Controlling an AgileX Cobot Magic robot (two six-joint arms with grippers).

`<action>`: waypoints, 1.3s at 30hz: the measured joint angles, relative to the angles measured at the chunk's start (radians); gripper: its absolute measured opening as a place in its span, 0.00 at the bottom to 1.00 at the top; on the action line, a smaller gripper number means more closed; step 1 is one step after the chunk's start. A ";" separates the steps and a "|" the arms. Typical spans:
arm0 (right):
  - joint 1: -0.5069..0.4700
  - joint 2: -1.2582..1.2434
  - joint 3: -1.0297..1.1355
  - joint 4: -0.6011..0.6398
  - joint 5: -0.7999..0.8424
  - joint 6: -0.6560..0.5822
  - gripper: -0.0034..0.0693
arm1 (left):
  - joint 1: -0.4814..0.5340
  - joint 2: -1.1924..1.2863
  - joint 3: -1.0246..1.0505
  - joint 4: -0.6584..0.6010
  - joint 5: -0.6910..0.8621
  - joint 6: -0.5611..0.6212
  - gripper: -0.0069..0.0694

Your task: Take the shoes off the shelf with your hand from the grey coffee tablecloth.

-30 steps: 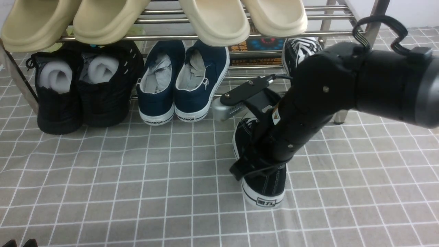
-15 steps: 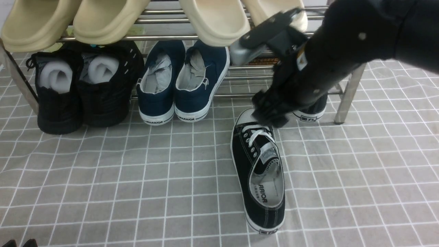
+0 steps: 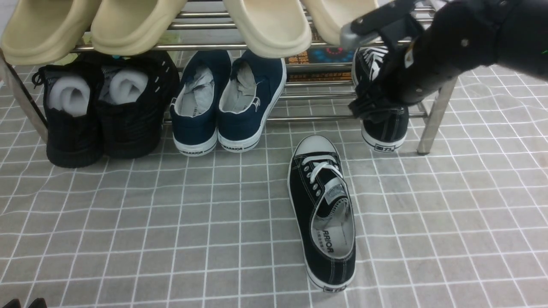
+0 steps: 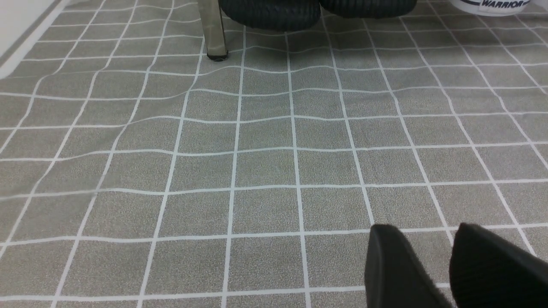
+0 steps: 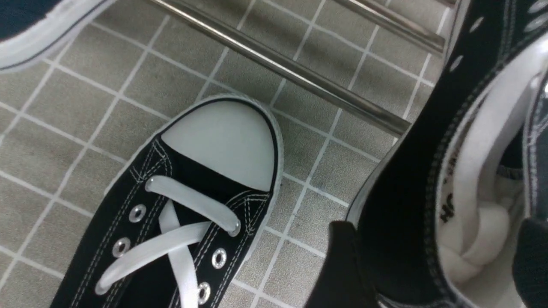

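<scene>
One black sneaker point(image 3: 321, 214) with white laces lies free on the grey checked tablecloth point(image 3: 128, 235), toe towards the shelf point(image 3: 308, 118); the right wrist view shows its white toe cap point(image 5: 192, 192). Its mate point(image 3: 385, 128) stands on the shelf's low bars, heel outward. My right gripper point(image 3: 370, 109) hovers over that heel. It is open point(image 5: 436, 224), one finger point(image 5: 342, 265) outside the shoe's side wall point(image 5: 402, 179), the other over the insole. My left gripper point(image 4: 424, 226) rests low over bare cloth, fingers together, holding nothing.
Navy shoes point(image 3: 227, 102) and black foam-stuffed shoes point(image 3: 102, 107) stand at the shelf's foot to the left. Beige slippers point(image 3: 265, 25) overhang from the upper tier. A steel leg point(image 3: 432, 115) stands just right of my right arm; another leg point(image 4: 212, 30) is ahead of the left gripper.
My right gripper opened and let go of the first sneaker, which now lies on the cloth. The arm rose and swung back right to the sneaker on the shelf.
</scene>
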State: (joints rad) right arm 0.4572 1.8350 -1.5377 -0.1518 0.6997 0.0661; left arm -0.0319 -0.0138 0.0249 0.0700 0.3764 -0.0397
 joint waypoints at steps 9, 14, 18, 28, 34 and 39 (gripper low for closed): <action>0.000 0.062 -0.001 -0.022 -0.027 0.000 0.41 | 0.000 0.000 0.000 0.000 0.000 0.000 0.41; 0.000 0.014 -0.003 0.010 0.078 0.000 0.06 | 0.000 0.000 0.000 0.000 0.000 0.000 0.41; 0.000 -0.076 -0.002 0.067 0.256 -0.004 0.06 | 0.000 0.000 0.000 0.000 0.000 0.000 0.41; 0.001 -0.257 0.110 0.315 0.543 -0.145 0.06 | 0.000 0.000 0.000 0.000 0.000 0.000 0.41; 0.004 -0.215 0.184 0.345 0.332 -0.427 0.07 | 0.000 0.000 0.000 0.000 0.000 0.000 0.41; 0.004 -0.167 0.184 0.338 0.312 -0.428 0.08 | 0.000 0.000 0.000 0.000 0.000 0.000 0.41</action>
State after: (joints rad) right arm 0.4611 1.6677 -1.3534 0.1863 1.0115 -0.3619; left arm -0.0319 -0.0138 0.0249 0.0700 0.3764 -0.0397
